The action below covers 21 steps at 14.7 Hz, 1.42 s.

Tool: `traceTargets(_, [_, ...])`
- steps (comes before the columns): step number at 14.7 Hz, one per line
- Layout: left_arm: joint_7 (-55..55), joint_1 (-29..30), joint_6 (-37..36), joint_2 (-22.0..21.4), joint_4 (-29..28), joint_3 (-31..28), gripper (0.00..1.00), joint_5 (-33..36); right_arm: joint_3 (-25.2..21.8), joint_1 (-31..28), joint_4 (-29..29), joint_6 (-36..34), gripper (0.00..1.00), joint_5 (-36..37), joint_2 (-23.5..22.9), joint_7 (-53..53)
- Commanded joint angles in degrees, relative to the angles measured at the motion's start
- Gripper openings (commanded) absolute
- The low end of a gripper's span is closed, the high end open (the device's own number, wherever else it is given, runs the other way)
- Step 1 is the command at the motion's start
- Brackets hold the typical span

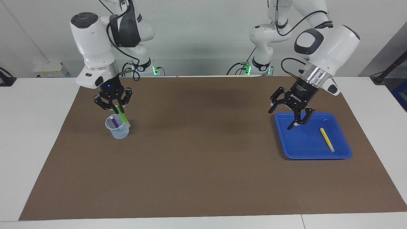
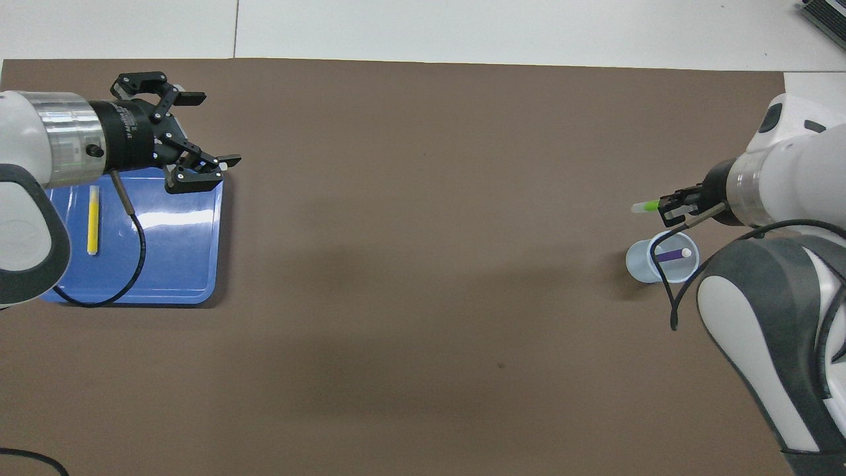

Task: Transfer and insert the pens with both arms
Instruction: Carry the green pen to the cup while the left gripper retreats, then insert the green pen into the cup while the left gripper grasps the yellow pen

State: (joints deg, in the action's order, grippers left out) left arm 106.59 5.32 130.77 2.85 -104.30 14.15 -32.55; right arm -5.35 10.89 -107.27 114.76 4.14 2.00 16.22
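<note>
Green pen (image 1: 122, 116) is in my right gripper (image 1: 116, 106), clamped near its upper end, long axis tilted: lower tip is still above the clear cup (image 1: 117, 127) and off to its side, upper end leans toward the robots. Seen from overhead, its pale tip pokes out past the fingers, pointing toward the middle of the mat (image 1: 203, 152). Purple pen (image 1: 114, 122) is already in the cup, leaning, pale end up. Cup stands on the mat near the right arm's end, closer to the robots' edge than the opposite one. Right wrist points nearly straight down over the cup. My left gripper (image 1: 287, 109) is spread wide, holding nothing, wrist angled down and inward, hanging over the blue tray's (image 1: 305, 149) edge nearest the robots (fingertips well above the tray, no contact). Yellow pen (image 1: 327, 139) lies flat in the tray, long axis running roughly nearer-to-farther from the robots, pale end at the farther end, well apart from the left fingers. Tray sits at the left arm's end of the mat.
</note>
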Motion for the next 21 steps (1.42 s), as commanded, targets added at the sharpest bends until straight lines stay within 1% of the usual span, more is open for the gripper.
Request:
traceTargets(1, [-6.18,2.23,-0.96,-2.75,-3.09,0.53,1.0,0.91,0.43,-0.87,-1.01,-0.51,0.0,2.53,0.64,1.19])
traceTargets(2, [-11.27,2.41,-1.13,-3.54,-4.58,0.44,1.0,1.09,0.43,-0.87,-1.79,-0.42,0.0,2.71,0.81,1.19])
traceTargets(3, [-15.5,3.98,-1.74,-4.07,-5.47,0.44,1.0,1.18,0.43,-0.96,-2.59,-0.16,0.0,2.89,0.99,1.19])
traceTargets(5, [-24.72,7.5,-6.21,-4.43,-5.13,0.44,1.0,2.14,0.43,-1.22,-3.73,0.46,0.0,3.76,1.25,1.19])
traceTargets(6, [-29.38,9.25,-8.14,-4.52,-5.12,0.44,1.0,3.62,0.43,-1.31,-4.08,0.55,0.0,4.29,1.25,1.19])
traceTargets(8, [-37.73,10.06,-10.35,-4.61,-5.3,0.44,1.0,8.36,0.43,-1.4,-4.18,0.55,0.0,5.08,1.25,1.71])
traceTargets(10, [-45.82,12.51,-12.37,-4.43,-5.39,0.53,1.0,12.24,0.43,-2.36,-4.35,0.55,0.0,5.26,1.17,2.24])
traceTargets(13, [-63.03,15.06,-15.8,-3.82,-5.3,0.53,1.0,18.47,0.43,-2.54,-5.14,1.08,0.0,5.26,1.17,3.21])
traceTargets(15, [-73.15,15.42,-15.99,-2.77,-5.47,0.53,1.0,23.65,0.43,-2.89,-5.84,1.69,0.0,5.26,0.82,3.38])
traceTargets(17, [-80.54,17.17,-15.9,-1.71,-5.39,0.53,1.0,28.14,0.43,-3.07,-6.9,2.22,0.0,5.26,0.9,3.47])
traceTargets(19, [-94.65,17.97,-14.85,0.21,-5.13,0.44,1.0,30.69,0.43,-3.15,-7.51,2.31,0.0,5.26,0.81,4.34])
traceTargets(20, [-98.73,18.32,-13.54,1.53,-4.86,0.44,1.0,33.32,0.43,-3.24,-7.86,2.31,0.0,5.43,0.81,4.61])
traceTargets(21, [-100.25,18.85,-11.78,2.59,-4.86,0.53,1.0,36.22,0.43,-3.24,-8.39,2.13,0.0,5.52,0.9,4.7])
